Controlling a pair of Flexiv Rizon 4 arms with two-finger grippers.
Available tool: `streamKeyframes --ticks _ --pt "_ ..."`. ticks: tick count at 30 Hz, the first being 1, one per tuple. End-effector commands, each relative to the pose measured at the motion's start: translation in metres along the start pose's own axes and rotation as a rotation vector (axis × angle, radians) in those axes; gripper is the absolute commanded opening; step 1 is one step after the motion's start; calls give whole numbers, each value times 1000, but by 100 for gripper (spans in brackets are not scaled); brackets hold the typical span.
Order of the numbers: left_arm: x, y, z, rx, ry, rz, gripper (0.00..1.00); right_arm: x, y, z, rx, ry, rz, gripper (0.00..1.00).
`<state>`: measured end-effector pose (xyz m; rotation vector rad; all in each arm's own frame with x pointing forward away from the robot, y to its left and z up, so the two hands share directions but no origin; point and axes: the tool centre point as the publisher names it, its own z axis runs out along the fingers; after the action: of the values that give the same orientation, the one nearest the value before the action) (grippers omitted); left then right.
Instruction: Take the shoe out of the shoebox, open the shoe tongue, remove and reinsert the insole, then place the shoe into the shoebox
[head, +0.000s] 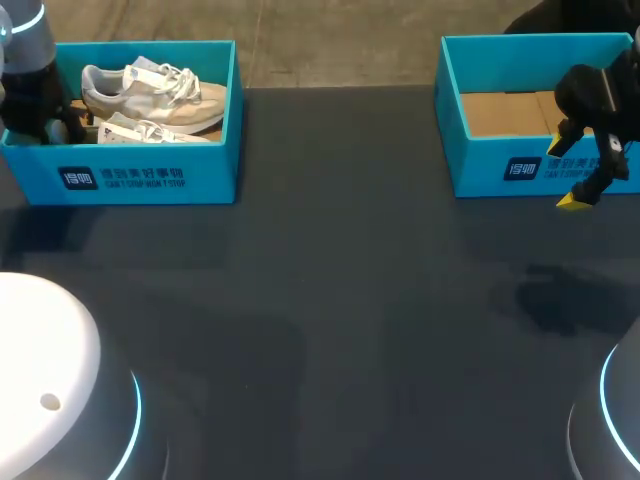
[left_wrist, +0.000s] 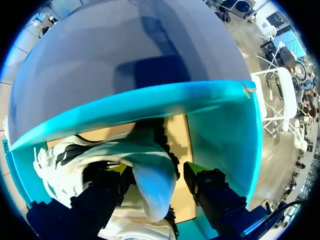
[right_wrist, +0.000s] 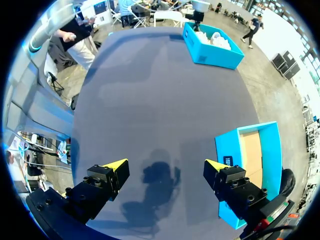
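At ten o'clock on the dark grey matte table (head: 330, 280), you had the open blue cardboard shoebox (head: 150, 178) holding the white-and-beige laced sneaker (head: 150, 92). Your left gripper (left_wrist: 155, 170) sat inside it, fingers spread either side of the sneaker, not pinching. At two o'clock your right gripper (right_wrist: 167, 167) hung, fingers wide apart, over its own shadow (right_wrist: 160, 176), beside a second blue cardboard box (head: 500, 165).

White shoe (head: 150, 92) lies inside blue shoebox (head: 150, 175) (open-topped).
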<state>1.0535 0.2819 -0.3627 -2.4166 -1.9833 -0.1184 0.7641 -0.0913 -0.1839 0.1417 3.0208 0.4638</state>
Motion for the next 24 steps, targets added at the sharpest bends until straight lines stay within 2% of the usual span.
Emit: streamKeyframes --ticks 1,5,10,13,14,17,19,20,23,24 --pt "2 2 4 4 8 -7 65 0 0 1 3 1 1 100" --pt "5 1 8 13 17 -13 64 0 0 1 3 1 1 100" --pt "5 2 13 20 25 -10 49 0 0 1 3 1 1 100" --pt "4 2 15 25 27 -11 45 0 0 1 3 1 1 100" --pt "4 2 15 26 27 -12 39 0 0 1 3 1 1 100" --pt "3 3 16 29 28 -10 35 0 0 1 3 1 1 100" --pt "3 3 16 30 27 -9 26 0 0 1 3 1 1 100" --pt "3 3 16 31 25 -7 26 0 0 1 3 1 1 100" --pt "1 3 14 30 31 9 16 0 0 1 3 1 1 100" --pt "1 3 13 29 31 13 9 0 0 1 3 1 1 100"
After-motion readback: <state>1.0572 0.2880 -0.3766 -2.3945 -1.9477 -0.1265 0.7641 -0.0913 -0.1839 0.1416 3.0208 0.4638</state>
